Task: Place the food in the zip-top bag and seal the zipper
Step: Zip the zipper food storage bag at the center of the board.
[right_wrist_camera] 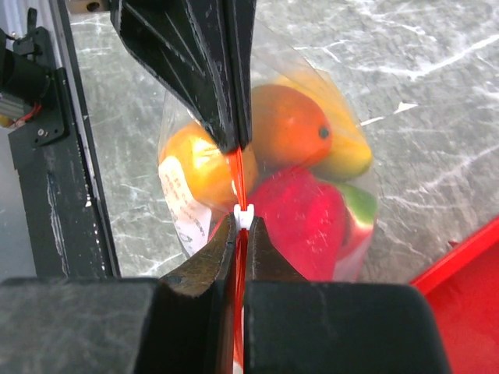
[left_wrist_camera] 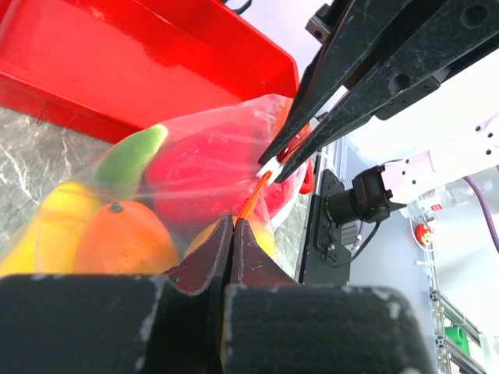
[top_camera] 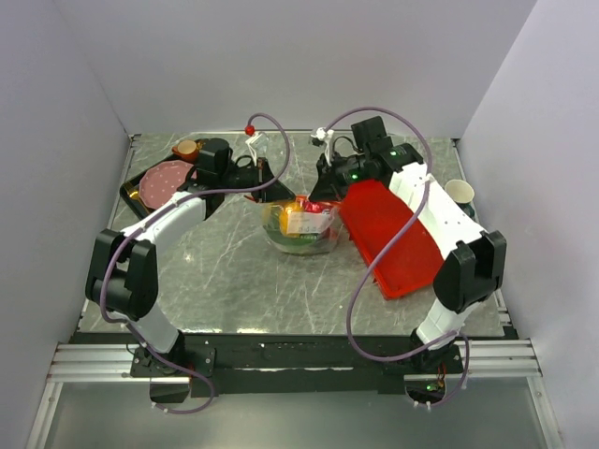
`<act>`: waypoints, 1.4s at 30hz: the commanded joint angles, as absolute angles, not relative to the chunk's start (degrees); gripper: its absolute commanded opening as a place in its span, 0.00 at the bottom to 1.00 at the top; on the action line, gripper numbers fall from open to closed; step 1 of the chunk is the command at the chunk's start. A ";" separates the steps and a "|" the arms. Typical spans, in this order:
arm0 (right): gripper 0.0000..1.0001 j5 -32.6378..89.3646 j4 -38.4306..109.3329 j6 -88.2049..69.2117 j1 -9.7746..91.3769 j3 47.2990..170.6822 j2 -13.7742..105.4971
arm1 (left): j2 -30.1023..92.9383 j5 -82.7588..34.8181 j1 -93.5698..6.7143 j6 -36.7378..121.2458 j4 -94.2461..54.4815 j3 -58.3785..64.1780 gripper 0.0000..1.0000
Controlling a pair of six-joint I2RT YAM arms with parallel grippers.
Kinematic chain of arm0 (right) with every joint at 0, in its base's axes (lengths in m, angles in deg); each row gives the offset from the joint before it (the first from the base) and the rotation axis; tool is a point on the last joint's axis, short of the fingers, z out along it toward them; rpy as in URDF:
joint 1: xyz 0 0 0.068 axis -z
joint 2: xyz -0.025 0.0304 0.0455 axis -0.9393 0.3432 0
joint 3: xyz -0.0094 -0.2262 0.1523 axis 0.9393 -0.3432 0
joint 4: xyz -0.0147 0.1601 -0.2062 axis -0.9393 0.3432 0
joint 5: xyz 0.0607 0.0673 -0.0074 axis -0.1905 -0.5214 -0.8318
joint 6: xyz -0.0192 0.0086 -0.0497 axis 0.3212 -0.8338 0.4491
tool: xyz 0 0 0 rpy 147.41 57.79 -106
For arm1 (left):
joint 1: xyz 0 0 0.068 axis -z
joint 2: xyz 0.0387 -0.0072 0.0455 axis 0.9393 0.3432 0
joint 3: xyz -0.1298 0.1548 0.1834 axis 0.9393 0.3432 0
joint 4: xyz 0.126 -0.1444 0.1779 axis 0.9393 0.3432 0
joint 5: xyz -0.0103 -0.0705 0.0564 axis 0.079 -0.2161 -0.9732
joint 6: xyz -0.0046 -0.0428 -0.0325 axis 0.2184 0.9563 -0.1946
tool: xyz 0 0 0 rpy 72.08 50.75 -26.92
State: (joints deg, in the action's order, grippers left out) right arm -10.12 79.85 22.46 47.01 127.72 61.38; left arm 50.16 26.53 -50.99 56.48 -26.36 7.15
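The clear zip-top bag (top_camera: 301, 232) hangs between both grippers over the table's middle, with the food inside. Through the plastic in the right wrist view I see an orange (right_wrist_camera: 290, 125), a yellow fruit (right_wrist_camera: 349, 154) and a red watermelon slice (right_wrist_camera: 306, 222). The orange-red zipper (right_wrist_camera: 238, 175) runs taut between the two grippers. My left gripper (left_wrist_camera: 233, 221) is shut on one end of the strip. My right gripper (right_wrist_camera: 244, 224) is shut on the white slider (right_wrist_camera: 244, 215). In the top view the left gripper (top_camera: 279, 195) and the right gripper (top_camera: 321, 195) stand close together above the bag.
A red tray (top_camera: 393, 238) lies right of the bag, under the right arm. At the back left a pink plate (top_camera: 161, 182) rests on a black tray, beside a brown cup (top_camera: 187, 150). A paper cup (top_camera: 460, 194) stands at the right edge.
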 commanded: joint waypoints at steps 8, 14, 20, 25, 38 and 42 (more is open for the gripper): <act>0.00 -4.25 84.87 20.52 54.11 122.57 51.71 | 47.68 13.66 -57.44 55.72 -23.58 8.01 0.01; 0.00 -3.90 84.08 19.91 55.95 120.72 49.51 | 46.28 11.28 -59.11 56.16 -22.88 9.06 0.01; 0.00 -4.34 82.94 18.77 56.92 120.02 48.10 | 46.19 11.89 -59.38 56.51 -23.40 9.06 0.01; 0.00 -5.65 84.16 19.20 56.92 120.72 48.98 | 46.80 17.41 -59.29 58.44 -27.35 9.76 0.01; 0.00 -9.43 85.22 18.32 56.74 121.60 50.38 | 55.50 26.74 -47.79 58.44 -32.71 -2.10 0.77; 0.00 -9.44 85.39 18.41 56.39 121.77 50.39 | 58.66 27.00 -45.59 60.91 -35.80 -3.24 0.78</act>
